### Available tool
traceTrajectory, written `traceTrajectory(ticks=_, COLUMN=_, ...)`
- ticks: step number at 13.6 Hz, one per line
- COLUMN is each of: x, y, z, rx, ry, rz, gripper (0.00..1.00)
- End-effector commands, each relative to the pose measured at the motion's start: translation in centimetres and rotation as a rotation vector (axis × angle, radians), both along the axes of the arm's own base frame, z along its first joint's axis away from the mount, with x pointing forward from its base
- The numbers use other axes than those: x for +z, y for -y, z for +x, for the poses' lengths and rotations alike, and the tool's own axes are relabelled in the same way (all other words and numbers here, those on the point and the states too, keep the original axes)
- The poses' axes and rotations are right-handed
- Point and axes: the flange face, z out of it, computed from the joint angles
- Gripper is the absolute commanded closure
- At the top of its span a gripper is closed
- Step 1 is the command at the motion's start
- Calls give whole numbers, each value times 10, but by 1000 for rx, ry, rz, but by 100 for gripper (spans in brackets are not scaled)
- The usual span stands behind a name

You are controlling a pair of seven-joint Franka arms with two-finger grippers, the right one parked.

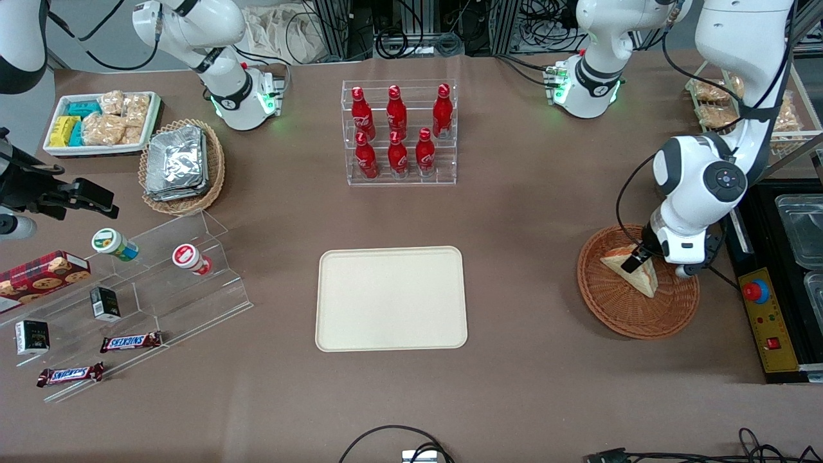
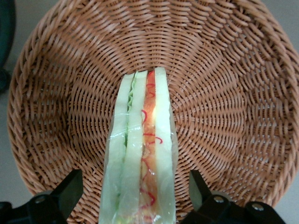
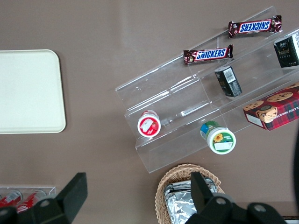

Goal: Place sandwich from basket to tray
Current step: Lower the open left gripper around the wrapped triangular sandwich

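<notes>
A clear acrylic rack of red bottles point(image 1: 400, 134) stands farther from the front camera than the flat cream-coloured rectangular tray point(image 1: 391, 298), bare in the middle of the bench. At the working arm's end, the round reddish-brown wicker basket point(image 1: 614, 308) holds the triangular white-bread sandwich point(image 1: 636, 272) on edge. Its striped filling edge runs lengthwise between the spread, unclosed fingers point(image 2: 70, 191) of the tool point(image 2: 133, 198), which is lowered into the basket.

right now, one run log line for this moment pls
stage: pre-grasp | pincer: open, straddling sandwich | sandwich: in basket | tray: bare

Sandwich point(image 2: 140, 154) end cut off
</notes>
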Motion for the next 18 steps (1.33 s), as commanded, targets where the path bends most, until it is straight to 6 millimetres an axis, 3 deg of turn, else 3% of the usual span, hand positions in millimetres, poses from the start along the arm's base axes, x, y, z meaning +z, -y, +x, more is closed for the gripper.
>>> traceTrajectory(ticks=1, x=-7, y=1, z=-1, rx=17, ry=20, rz=4, gripper=6)
traceTrajectory(ticks=4, x=-13, y=1, z=0, rx=29, ry=28, rz=1, gripper=24)
traceTrajectory(ticks=6, x=-12, y=1, z=1, rx=47, ry=30, rz=0, gripper=59)
traceTrajectory(ticks=8, x=-9, y=2, z=2, rx=46, ry=36, rz=2, gripper=84)
traceTrajectory(ticks=10, x=5, y=5, z=6, rx=33, ry=57, rz=4, gripper=89)
traceTrajectory(ticks=14, x=36, y=11, z=9, rx=-36, ry=37, rz=48, gripper=91)
traceTrajectory(ticks=16, x=57, y=13, z=15, rx=-79, ry=11, rz=79, gripper=91)
traceTrajectory(ticks=18, x=83, y=29, z=23, rx=-167, ry=-32, rz=95, gripper=91)
